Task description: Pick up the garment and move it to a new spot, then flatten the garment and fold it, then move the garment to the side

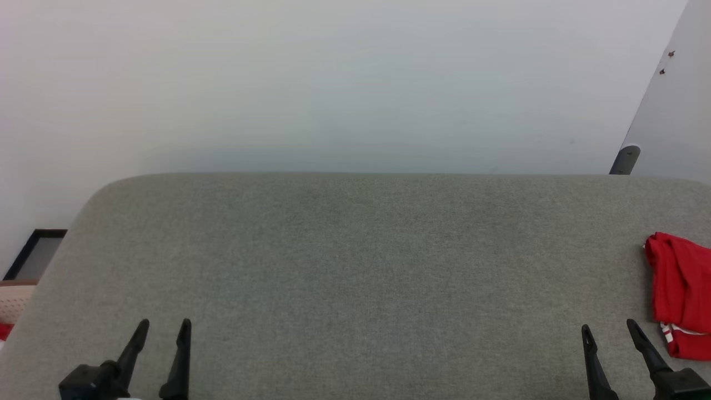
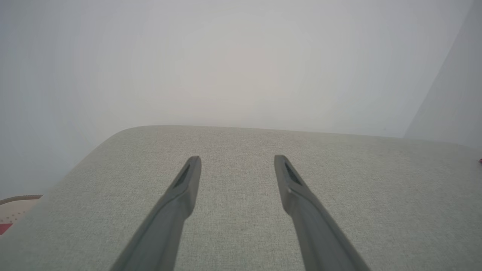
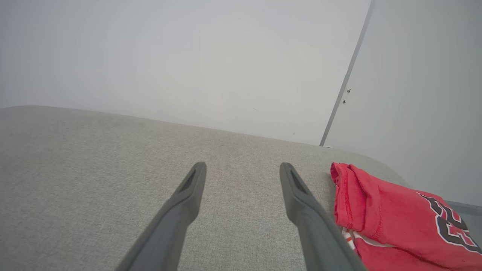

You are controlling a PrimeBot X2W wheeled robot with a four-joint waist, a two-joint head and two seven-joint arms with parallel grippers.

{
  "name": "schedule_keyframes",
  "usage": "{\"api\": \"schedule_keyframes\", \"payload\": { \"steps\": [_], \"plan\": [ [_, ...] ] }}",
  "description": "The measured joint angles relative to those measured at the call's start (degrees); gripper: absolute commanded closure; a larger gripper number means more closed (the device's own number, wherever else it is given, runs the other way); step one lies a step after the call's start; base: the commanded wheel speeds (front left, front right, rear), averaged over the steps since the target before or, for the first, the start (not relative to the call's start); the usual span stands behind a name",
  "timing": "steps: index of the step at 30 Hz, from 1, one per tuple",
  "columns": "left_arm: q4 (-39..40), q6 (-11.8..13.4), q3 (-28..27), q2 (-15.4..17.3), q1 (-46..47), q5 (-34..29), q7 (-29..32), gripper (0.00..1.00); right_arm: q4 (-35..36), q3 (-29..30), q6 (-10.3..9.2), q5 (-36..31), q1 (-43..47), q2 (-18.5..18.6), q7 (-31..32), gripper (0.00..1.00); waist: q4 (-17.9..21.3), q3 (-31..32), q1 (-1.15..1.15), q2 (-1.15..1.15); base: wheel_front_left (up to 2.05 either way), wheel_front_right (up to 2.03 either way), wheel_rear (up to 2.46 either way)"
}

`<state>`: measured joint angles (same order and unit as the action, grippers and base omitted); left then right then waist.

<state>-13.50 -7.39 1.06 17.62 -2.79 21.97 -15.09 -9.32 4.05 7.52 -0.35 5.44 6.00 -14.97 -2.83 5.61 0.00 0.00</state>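
Note:
The garment (image 1: 680, 291), a red jersey folded into a compact bundle, lies at the far right of the grey fabric table (image 1: 355, 266), partly cut off by the head view's edge. In the right wrist view the garment (image 3: 391, 222) shows black white-outlined digits and a bit of white-and-red trim. My right gripper (image 1: 609, 329) stands open just left of it, fingers apart and nothing between them; the right wrist view shows the right gripper (image 3: 243, 168) over bare fabric. At the lower left my left gripper (image 1: 165, 326) is open over bare table, as the left gripper (image 2: 237, 161) confirms.
A pale wall runs behind the table. At the back right a grey panel (image 1: 675, 105) with a post (image 1: 626, 159) stands close to the table's edge. A dark frame (image 1: 36, 253) and a pale patterned object (image 1: 14, 300) lie beyond the left edge.

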Motion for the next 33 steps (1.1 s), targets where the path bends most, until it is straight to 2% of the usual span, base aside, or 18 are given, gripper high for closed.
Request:
{"api": "schedule_keyframes", "payload": {
  "steps": [8,9,14,33],
  "plan": [
    [0.26,0.00,0.11,-0.36,-0.27,0.53,0.01,0.00,0.29,-0.56,0.00,0.23,0.10,0.00,0.00,0.00,-0.20,0.05,0.00,0.00,0.00,0.00,0.00],
    [-0.19,0.02,0.20,-0.60,-0.34,0.52,0.02,1.00,-0.20,-0.59,0.01,0.24,0.11,-0.05,0.04,1.00,-0.21,0.05,0.00,0.00,0.00,0.00,0.00],
    [-2.32,0.02,0.76,-2.61,-2.02,1.55,0.56,1.00,-2.91,-0.52,0.01,1.37,0.82,-0.76,0.94,1.00,-0.17,-0.02,0.00,0.00,0.00,0.00,0.00],
    [-2.02,0.02,-1.23,-5.42,0.18,18.14,5.67,1.00,-3.24,0.02,0.00,23.60,-1.41,-1.18,5.79,1.00,0.29,-0.91,0.00,0.00,0.00,0.00,0.00]
  ]
}}
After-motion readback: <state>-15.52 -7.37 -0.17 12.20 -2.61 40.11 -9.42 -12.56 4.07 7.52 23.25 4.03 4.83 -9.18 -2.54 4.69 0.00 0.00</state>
